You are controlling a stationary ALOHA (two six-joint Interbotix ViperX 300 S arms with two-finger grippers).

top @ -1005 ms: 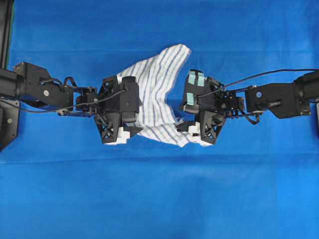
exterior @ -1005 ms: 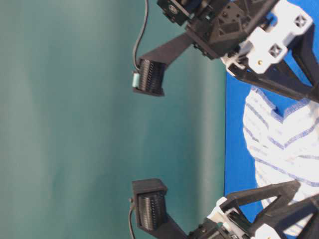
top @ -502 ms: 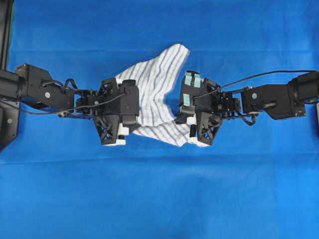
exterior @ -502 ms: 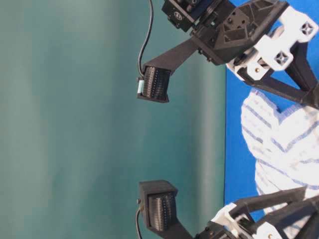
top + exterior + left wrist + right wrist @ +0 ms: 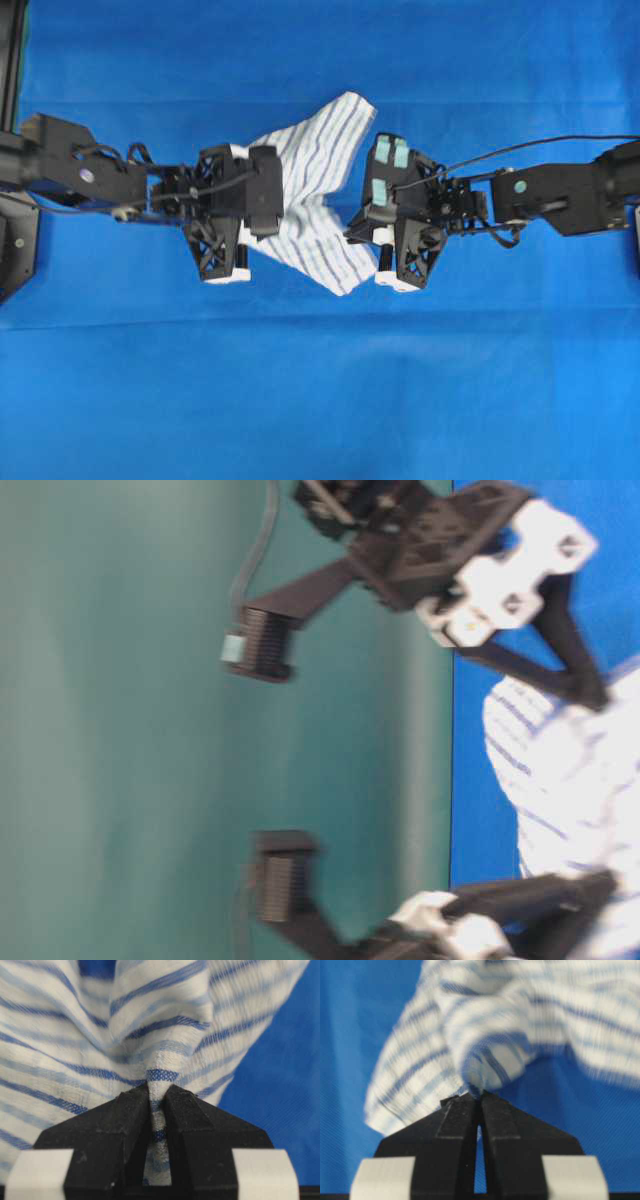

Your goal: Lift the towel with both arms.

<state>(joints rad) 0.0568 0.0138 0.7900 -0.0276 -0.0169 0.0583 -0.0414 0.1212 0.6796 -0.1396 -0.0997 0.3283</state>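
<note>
- Towel [image 5: 315, 190] sits at centre of the overhead view, on the blue cloth [image 5: 320, 400] covering the surface. It spans between the two end effectors.
- Left end effector [image 5: 157, 1105]: closed on a pinched fold of towel. The left wrist view shows striped fabric squeezed up between the two black fingers [image 5: 125, 1120], with creases fanning out from the pinch.
- Right end effector [image 5: 480, 1105]: closed on a bunched edge of towel. The right wrist view shows only a thin slit between the jaws, with a rolled lump of cloth at the tips.
- Reason for the hold, as I judge it: one grip on each side lets the cloth hang between two supports instead of slumping from a single pinch.
- Versus a second ago: both end effectors stood open astride the towel's edges then; both are now clamped.
- Overhead view: the towel has narrowed and drawn in between the arms; its lower tip now forms a tighter point at lower centre.
- Table-level view is blurred now, consistent with motion. The towel [image 5: 560, 780] bulges at right of frame; lift appears just begun, but clearance from the cloth cannot be confirmed.
</note>
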